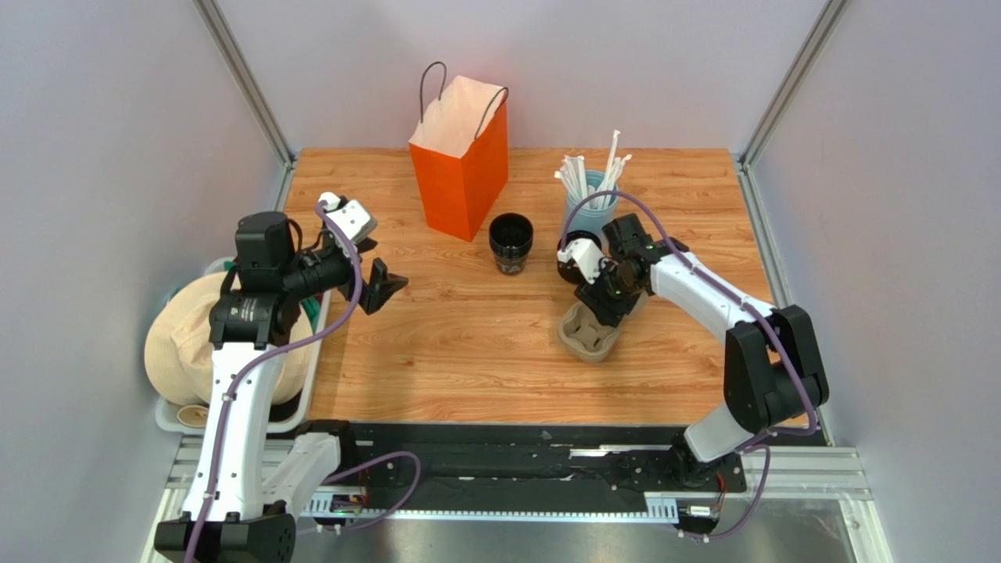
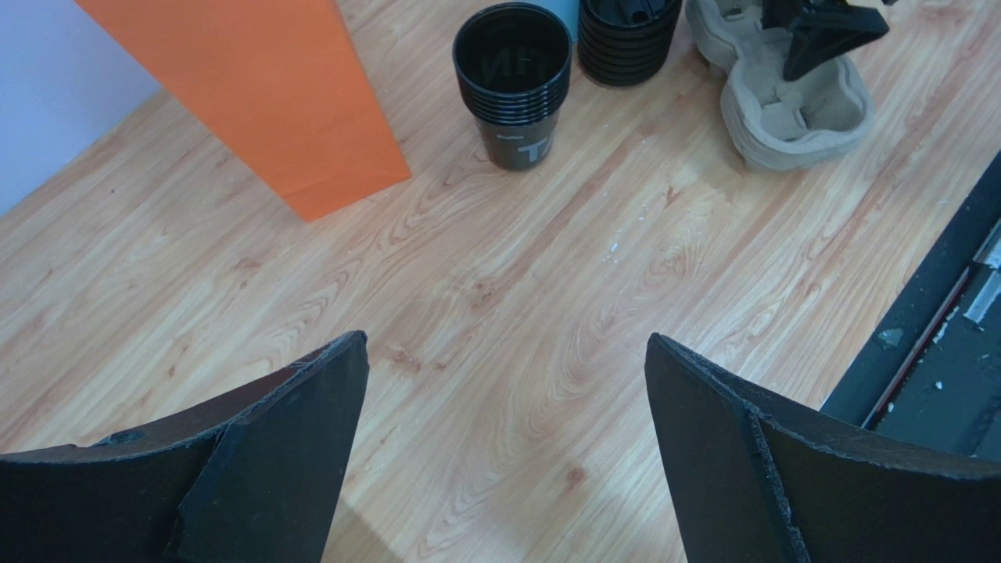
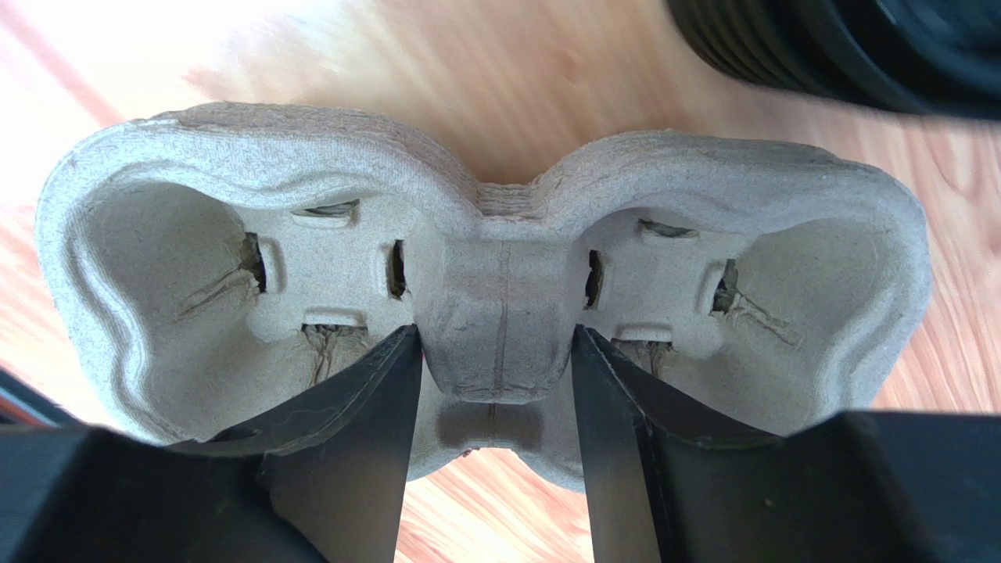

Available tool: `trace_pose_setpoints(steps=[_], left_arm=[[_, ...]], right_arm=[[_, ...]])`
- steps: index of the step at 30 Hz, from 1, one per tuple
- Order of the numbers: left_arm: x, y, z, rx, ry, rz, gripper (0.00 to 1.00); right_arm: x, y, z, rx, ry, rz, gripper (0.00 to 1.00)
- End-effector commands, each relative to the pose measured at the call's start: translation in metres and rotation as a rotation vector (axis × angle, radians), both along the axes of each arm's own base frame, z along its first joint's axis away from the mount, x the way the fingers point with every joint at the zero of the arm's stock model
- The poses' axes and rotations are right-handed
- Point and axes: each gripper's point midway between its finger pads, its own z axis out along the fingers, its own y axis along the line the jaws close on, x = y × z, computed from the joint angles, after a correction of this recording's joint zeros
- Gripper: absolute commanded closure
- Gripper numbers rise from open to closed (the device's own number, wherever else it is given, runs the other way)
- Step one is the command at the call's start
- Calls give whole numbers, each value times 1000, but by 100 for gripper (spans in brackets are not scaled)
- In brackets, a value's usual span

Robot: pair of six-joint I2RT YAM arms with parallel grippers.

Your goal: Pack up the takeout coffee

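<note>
The left claw (image 2: 505, 352) is held spread wide above the tabletop (image 2: 529, 293). The centre ridge of the cardboard cup tray (image 3: 153, 270) is pinched by the right claw (image 3: 494, 352). The takeout coffee cup (image 1: 511, 242) is seen upright and lidless on the tabletop, just beside the orange bag (image 1: 461, 164), apart from both claws.

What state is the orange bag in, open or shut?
Open. The bag stands upright with its mouth spread, its pale inner wall showing in the top view.
</note>
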Motion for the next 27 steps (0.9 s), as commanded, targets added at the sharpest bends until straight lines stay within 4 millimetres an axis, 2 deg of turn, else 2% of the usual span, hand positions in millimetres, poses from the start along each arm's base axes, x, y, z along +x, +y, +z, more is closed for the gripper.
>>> trace_pose_setpoints(steps=[1, 8, 13, 15, 16, 18, 19, 21, 22, 24, 25, 26, 27], left_arm=[[0, -2, 7, 5, -45, -20, 3], [0, -2, 6, 4, -43, -21, 3], [2, -2, 5, 3, -37, -19, 3], [3, -2, 4, 5, -35, -18, 3], [2, -2, 5, 5, -35, -19, 3], [3, -2, 4, 5, -34, -20, 3], [4, -2, 3, 6, -31, -19, 3], [4, -2, 3, 6, -30, -19, 3], [4, -2, 1, 5, -22, -20, 3], [6, -1, 1, 6, -20, -15, 3], [6, -1, 1, 6, -18, -15, 3], [6, -1, 1, 7, -18, -13, 3], [6, -1, 1, 6, -18, -13, 3]], right_arm=[[18, -21, 16, 9, -70, -17, 48], [47, -60, 21, 10, -94, -71, 48], [70, -92, 16, -11, -92, -89, 47], [82, -99, 20, -8, -108, -95, 47], [85, -107, 15, -14, -96, -98, 47], [98, -109, 19, -23, -118, -86, 47], [101, -124, 14, -28, -103, -116, 47], [109, -129, 13, -31, -108, -117, 47], [119, -135, 20, -25, -129, -129, 47], [127, -141, 15, -16, -123, -137, 47], [137, -148, 22, -12, -146, -151, 47], [141, -152, 14, -12, -132, -158, 47], [146, -156, 15, -14, -135, -166, 47]])
